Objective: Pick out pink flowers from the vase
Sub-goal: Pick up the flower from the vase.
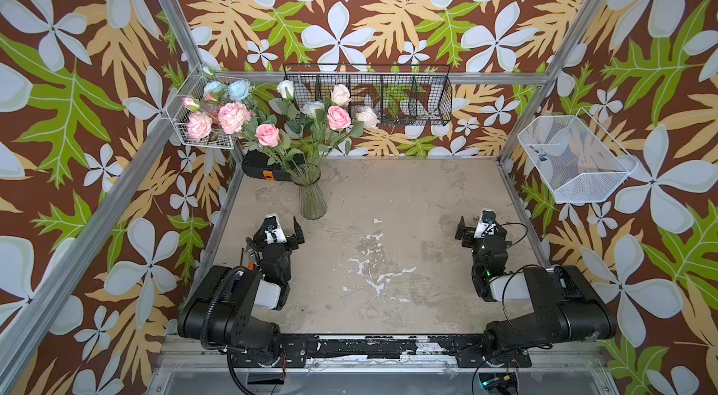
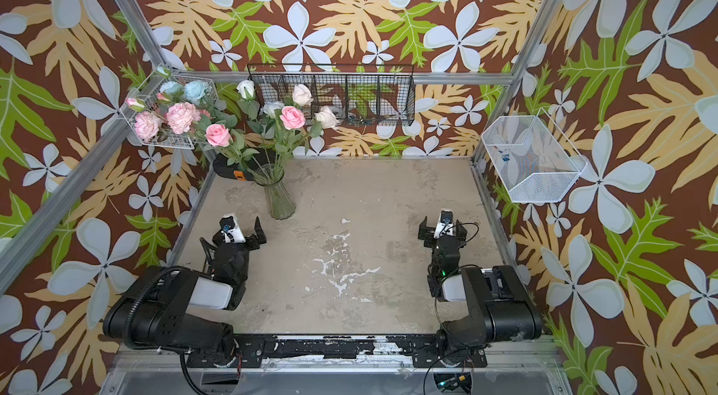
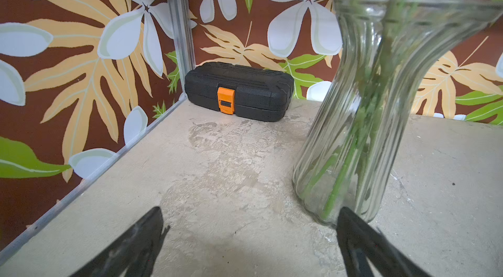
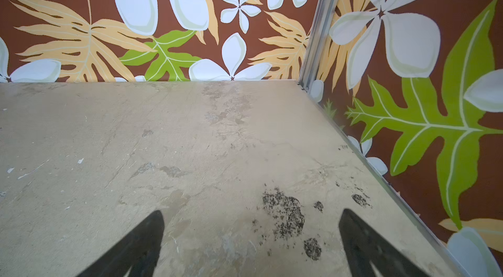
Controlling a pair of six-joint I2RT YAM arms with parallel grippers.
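The left arm sits folded low at about 7 o'clock on the table. Its thick base links lie along the near edge, and its wrist doubles forward to point toward 12 o'clock. Its jaws are spread wide with nothing between them. In the left wrist view one jaw tip stands just beside the foot of the vase, and bare table shows between the two tips.

The right arm mirrors this pose at about 4 o'clock, folded back on itself with the wrist aimed at 12 o'clock. Its jaws are likewise spread and empty, over stained table.

The clear ribbed vase stands upright at roughly 11 o'clock, at 1 o'clock from the left wrist. The pink flowers are all in it, their green stems fanning out of the flared rim. They are mixed with white roses and light blue flowers. A black case with an orange latch lies behind the vase in the 11 o'clock corner.
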